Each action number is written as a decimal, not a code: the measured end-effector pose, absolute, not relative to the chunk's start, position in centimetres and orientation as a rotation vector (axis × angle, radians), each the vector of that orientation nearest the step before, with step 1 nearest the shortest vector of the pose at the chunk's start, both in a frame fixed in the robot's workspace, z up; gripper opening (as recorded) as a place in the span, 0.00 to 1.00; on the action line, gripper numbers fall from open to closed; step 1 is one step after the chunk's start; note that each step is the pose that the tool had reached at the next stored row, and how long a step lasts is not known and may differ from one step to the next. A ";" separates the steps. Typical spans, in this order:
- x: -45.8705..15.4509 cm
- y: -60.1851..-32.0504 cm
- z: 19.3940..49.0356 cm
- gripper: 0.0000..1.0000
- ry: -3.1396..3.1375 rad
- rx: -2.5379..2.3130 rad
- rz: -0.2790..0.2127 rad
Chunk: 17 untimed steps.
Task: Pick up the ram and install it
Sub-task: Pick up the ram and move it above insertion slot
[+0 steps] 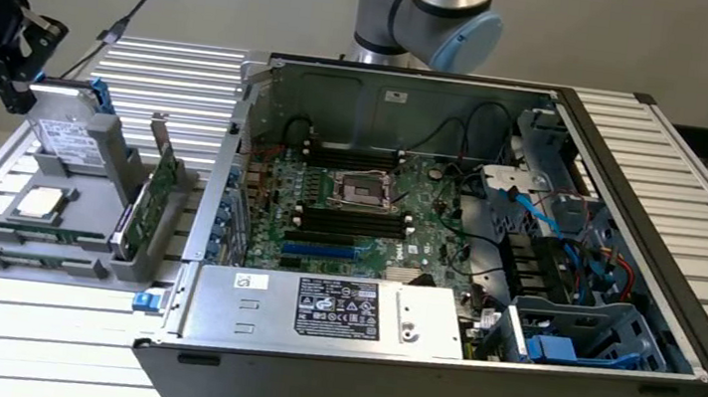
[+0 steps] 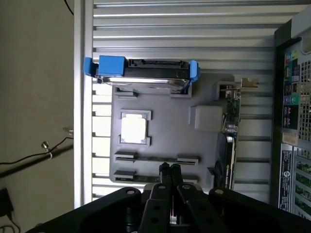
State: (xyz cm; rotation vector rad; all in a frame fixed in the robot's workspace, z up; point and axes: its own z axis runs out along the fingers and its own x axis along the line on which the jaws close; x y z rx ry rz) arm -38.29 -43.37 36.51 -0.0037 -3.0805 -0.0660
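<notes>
**Closed gripper poised over the ram, nothing in hand**

The gripper (image 2: 170,168) hangs above the grey tray (image 2: 165,138), fingers pressed together and empty. The ram (image 2: 143,178) lies almost straight beneath the fingertips in the tray's nearest slot. A second slot sits just beyond it, then the processor chip (image 2: 133,130), and farthest off the blue-railed drive (image 2: 143,72). To one side stands the expansion card (image 2: 229,145). Likely risks: with the jaws together, a descent would strike the ram's edge rather than straddle it, and any sideways drift could clip the card.
</notes>
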 end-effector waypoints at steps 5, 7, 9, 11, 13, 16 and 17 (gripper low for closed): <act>-38.5 -43.4 36.4 0.10 -3.082 0.059 -0.064; -38.5 -43.4 36.4 0.10 -3.080 0.116 -0.063; -38.5 -43.4 36.3 0.10 -3.076 0.172 -0.061; -38.5 -43.4 36.3 0.10 -3.072 0.227 -0.059; -38.5 -43.4 36.2 0.10 -3.067 0.282 -0.057; -38.5 -43.4 36.1 0.10 -3.057 0.367 -0.055; -38.5 -43.4 36.1 0.10 -3.053 0.394 -0.054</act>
